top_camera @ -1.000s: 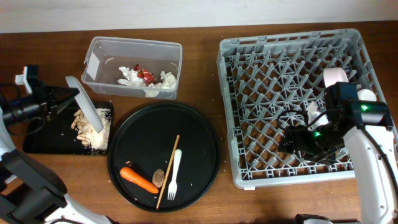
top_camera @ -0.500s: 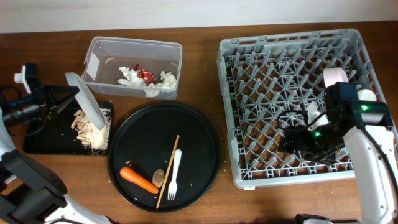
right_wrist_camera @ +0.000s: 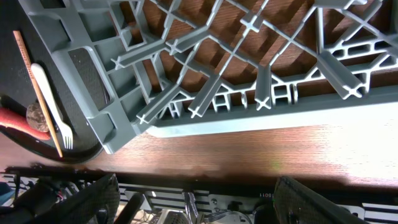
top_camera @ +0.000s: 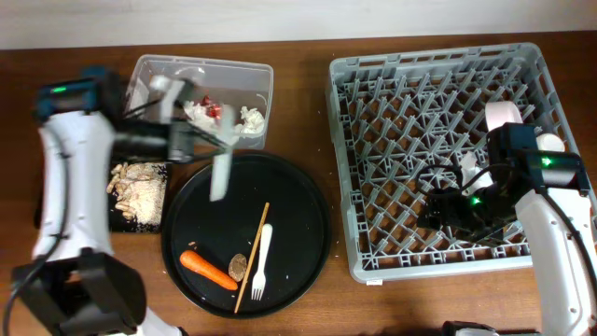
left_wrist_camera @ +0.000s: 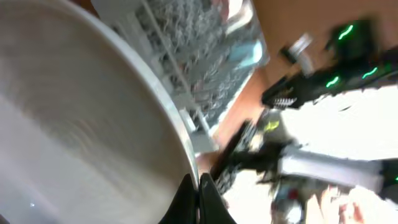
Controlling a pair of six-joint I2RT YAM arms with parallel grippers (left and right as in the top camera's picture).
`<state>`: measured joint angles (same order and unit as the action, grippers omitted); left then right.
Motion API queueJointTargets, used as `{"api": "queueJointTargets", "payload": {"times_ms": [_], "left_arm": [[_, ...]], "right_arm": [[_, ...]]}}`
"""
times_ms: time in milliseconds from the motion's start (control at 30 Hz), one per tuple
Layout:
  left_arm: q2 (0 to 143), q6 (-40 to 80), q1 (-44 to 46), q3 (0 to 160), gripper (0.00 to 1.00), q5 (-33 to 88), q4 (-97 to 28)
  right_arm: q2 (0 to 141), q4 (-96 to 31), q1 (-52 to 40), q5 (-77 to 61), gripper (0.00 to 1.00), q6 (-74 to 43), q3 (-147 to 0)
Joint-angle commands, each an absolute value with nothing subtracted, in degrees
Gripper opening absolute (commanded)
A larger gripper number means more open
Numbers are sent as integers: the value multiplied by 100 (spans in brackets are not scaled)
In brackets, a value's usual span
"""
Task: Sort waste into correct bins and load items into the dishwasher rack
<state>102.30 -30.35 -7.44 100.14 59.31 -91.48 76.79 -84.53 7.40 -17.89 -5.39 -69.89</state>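
My left gripper is shut on the rim of the white plate. The plate hangs edge-on and blurred above the far left rim of the round black tray. In the left wrist view the plate fills the left side, and the dark fingers pinch its edge. Tissues and a red wrapper lie in the clear tub. Beige scraps lie in the shallow black tray. Carrot, brown lump and white fork lie on the round tray. My right gripper stands open over the grey rack.
A wooden chopstick lies beside the fork. A white rounded dish stands at the rack's right side. In the right wrist view the rack's near wall and the table's front edge lie under the open gripper.
My left arm has swung right with the plate, from above the shallow black tray to above the round tray's far left rim. The right arm has not moved.
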Motion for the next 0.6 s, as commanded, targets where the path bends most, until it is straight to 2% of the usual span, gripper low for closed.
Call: {"api": "queueJointTargets", "payload": {"times_ms": [0,67,167,367,567], "left_arm": [[10134,-1682,464,10114,0,3876,-8508],[10134,-510,1219,10114,0,2097,-7983],[10134,244,1885,10114,0,998,-7784],[10134,650,2689,9594,0,808,-7550],[10136,685,2794,8246,0,808,-6482]], "right_arm": [[7590,-8453,703,-1732,83,-537,-6963],[7590,-8453,703,-1732,83,-537,-6963],[7590,-8451,703,-1730,83,-534,-6963],[7590,-8433,703,-1732,83,-534,-6963],[7590,-8438,703,-1734,83,-537,-6963]]}}
